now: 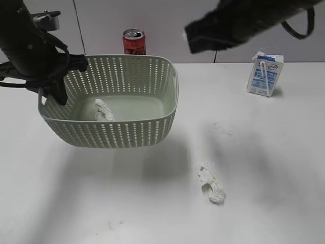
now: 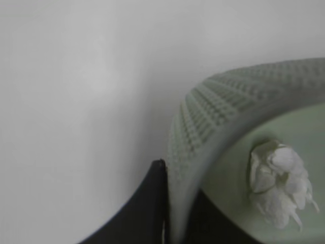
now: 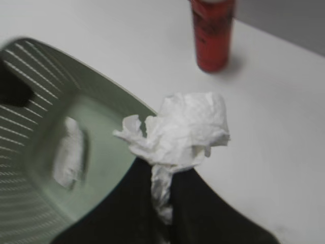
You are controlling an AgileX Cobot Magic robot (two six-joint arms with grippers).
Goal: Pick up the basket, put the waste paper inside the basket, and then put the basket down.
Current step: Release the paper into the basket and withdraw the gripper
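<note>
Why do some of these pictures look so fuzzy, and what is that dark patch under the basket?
Exterior view: the right arm is smeared by motion blur; the dark patch is the soft shadow of the lifted basket on the table. Left wrist view: the basket wall is too close and out of focus. Right wrist view: the held paper is fairly sharp; basket and can are soft.

A white table (image 1: pixel 264 152) fills most of the view, with faint dark marks and soft shadows on it. Behind it stands a pale grey wall (image 1: pixel 167 25) with two thin vertical seams. The light is even.
</note>
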